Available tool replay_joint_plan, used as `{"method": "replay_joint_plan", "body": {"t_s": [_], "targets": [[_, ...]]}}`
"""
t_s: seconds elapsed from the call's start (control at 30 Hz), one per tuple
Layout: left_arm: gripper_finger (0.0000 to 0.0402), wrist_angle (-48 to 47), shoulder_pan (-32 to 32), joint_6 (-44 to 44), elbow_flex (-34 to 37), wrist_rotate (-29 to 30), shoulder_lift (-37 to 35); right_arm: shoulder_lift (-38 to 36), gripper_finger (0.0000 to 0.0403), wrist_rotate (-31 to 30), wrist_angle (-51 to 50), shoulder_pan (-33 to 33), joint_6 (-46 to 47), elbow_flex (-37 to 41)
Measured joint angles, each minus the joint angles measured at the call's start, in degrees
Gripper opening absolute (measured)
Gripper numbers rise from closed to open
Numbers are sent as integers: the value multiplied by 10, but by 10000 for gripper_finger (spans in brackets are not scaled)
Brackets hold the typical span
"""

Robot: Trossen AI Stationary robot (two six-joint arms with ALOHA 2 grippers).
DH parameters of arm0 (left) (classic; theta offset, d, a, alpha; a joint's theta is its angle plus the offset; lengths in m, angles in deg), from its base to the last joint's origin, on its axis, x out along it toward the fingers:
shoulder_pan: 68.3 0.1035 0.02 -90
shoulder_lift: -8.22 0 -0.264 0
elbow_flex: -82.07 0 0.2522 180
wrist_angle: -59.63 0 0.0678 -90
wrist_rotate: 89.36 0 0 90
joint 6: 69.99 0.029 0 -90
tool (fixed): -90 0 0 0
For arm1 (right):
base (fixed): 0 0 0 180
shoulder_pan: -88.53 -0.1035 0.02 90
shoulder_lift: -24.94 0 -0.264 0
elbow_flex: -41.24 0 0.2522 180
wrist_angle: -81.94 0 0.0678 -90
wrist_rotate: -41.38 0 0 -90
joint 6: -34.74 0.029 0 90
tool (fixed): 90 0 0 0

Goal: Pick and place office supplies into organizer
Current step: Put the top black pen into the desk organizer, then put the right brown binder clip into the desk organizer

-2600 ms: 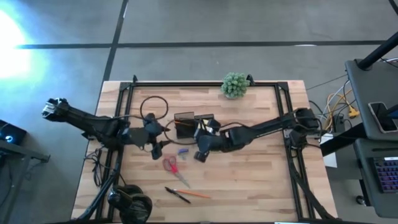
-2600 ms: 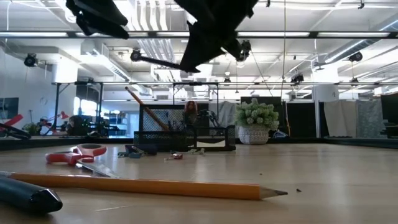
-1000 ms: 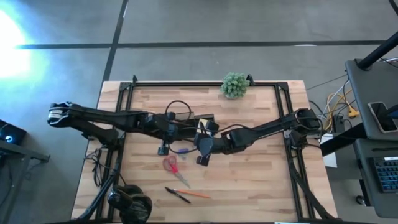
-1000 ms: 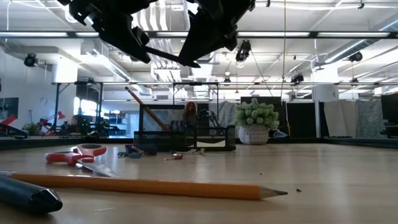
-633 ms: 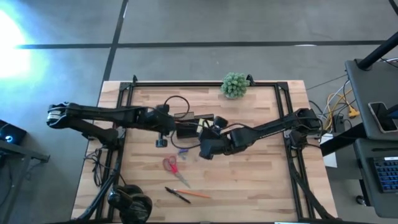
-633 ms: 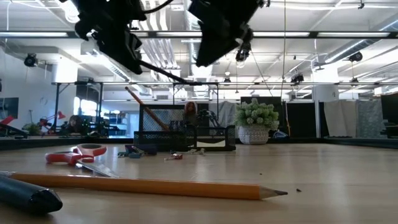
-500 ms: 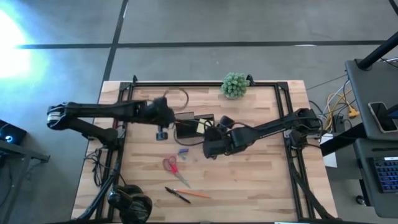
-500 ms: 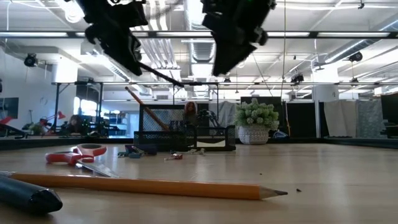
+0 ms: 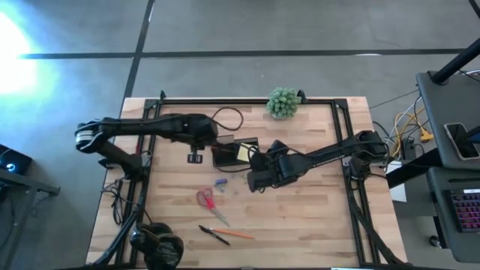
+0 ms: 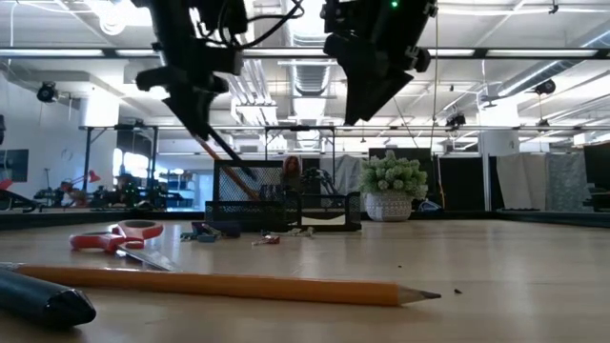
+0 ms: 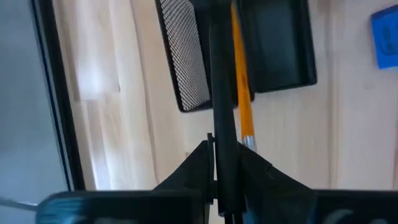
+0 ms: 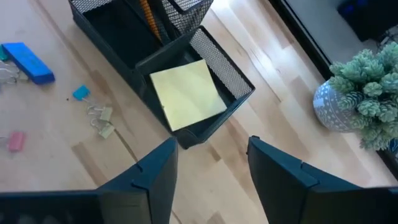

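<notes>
The black mesh organizer (image 9: 233,152) stands at the table's middle, with a yellow sticky-note pad (image 12: 186,93) in its low tray and an orange pencil (image 11: 241,93) in its tall cup. My left gripper (image 9: 194,157), just left of the organizer, is shut on a black pen (image 11: 222,93). My right gripper (image 12: 211,171) is open and empty, above the table just right of the organizer. Red-handled scissors (image 9: 207,202), a blue item (image 9: 220,181), and a black pen with an orange pencil (image 9: 223,235) lie on the near side of the table. My left gripper pinches the black pen's upper end (image 11: 225,174) between its two fingers. The pen runs on past the fingertips, along the fingers. It is lifted clear of the table and slants down (image 10: 224,143) toward the organizer's mesh cup, its lower end at the cup's rim.
A green ball-shaped plant (image 9: 283,101) stands at the far edge. Black headphones (image 9: 157,244) lie at the near left corner. Small clips (image 12: 102,121) lie on the wood beside the organizer. Bare wood shows to the right and near right.
My left gripper has gone toward the table's far edge, from near the blue item to beside the organizer. Its pen has tipped from nearly level to slanting down at the mesh cup. My right gripper has drawn a little toward the table's right edge, and opened.
</notes>
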State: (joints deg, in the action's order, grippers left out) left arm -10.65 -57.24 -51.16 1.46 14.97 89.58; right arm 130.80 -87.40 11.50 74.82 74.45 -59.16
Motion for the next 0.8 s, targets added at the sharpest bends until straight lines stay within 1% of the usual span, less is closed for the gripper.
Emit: {"method": "replay_joint_plan", "body": {"t_s": [0.1, 0.17, 0.3, 0.37, 0.5, 0.57, 0.63, 0.73, 0.8], "targets": [[23, 1, 0, 1, -21, 12, 32, 0, 178, 1, -2, 0, 4, 1], [24, -3, 0, 11, -37, 10, 49, 0, 176, 3, -2, 0, 4, 1], [43, -24, -1, 39, -66, -1, 80, 0, 176, 17, -1, 0, 4, 4], [53, -28, -3, 40, -73, -2, 94, 0, 178, 20, -1, 0, 4, 6], [69, -44, -4, 40, -81, 1, 109, 0, 183, 48, 9, 0, -5, 15], [75, -59, -7, 35, -82, 9, 110, 0, 185, 89, 44, 0, -48, 32], [83, -59, -11, 18, -82, 16, 97, 1, 187, 144, 103, 0, -124, 56], [98, -57, -16, -4, -82, 16, 59, 1, 187, 223, 196, 3, -241, 94], [111, -54, -21, -24, -82, 10, 35, 1, 187, 275, 233, 13, -297, 112]]}}
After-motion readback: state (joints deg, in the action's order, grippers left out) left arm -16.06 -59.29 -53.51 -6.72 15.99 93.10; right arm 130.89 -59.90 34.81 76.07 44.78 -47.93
